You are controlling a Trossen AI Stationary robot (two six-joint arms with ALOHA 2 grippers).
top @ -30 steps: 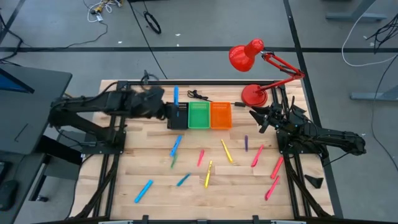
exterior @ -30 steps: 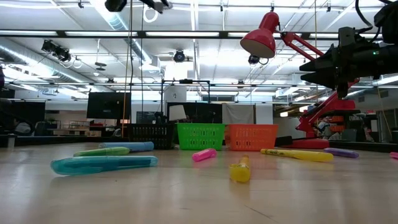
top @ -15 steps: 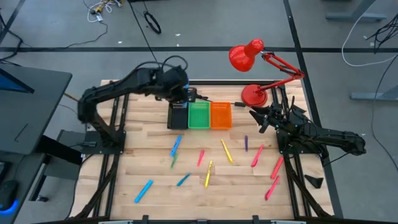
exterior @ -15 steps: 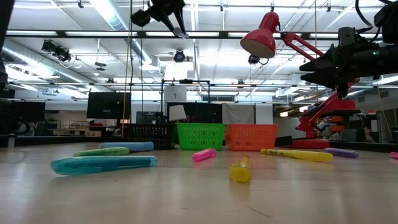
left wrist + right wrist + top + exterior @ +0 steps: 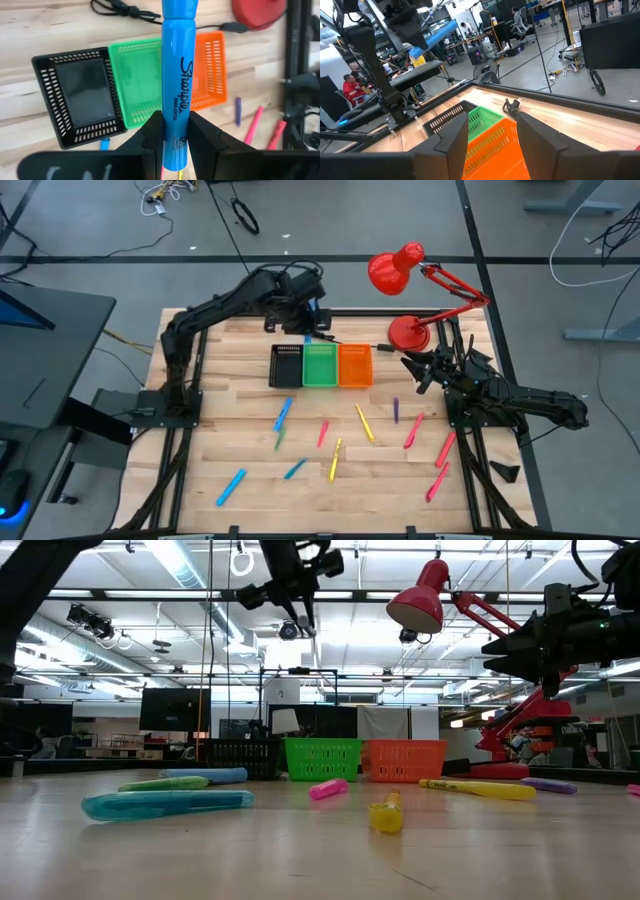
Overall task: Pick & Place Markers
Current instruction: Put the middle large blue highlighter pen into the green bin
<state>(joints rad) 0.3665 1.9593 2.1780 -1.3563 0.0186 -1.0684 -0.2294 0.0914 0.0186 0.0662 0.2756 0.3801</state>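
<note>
I have one blue marker [image 5: 176,75] clamped in the left gripper [image 5: 175,132], its jaws closed on the lower barrel, held roughly level in the air just behind the bins. The other markers lie loose on the table in front of the bins. I count eleven: three blue [image 5: 284,412], one green [image 5: 279,440], four pink-red [image 5: 413,430], two yellow [image 5: 365,422] and one purple [image 5: 396,410]. The pink-red ones cluster toward the right side, and two of the blue ones sit nearest the front edge.

The three bins stand side by side, touching: black bin [image 5: 286,366], green bin [image 5: 320,365], orange bin [image 5: 355,365]. The right gripper [image 5: 412,370] hangs just beside the orange bin, jaws open and empty.

One red desk lamp [image 5: 400,270] stands at the back right corner. The table [image 5: 220,440] is pale wood planking. Around it I see grey floor with loose cables, and in the right wrist view a workshop with desks, screens and a seated person in red [image 5: 352,87].
</note>
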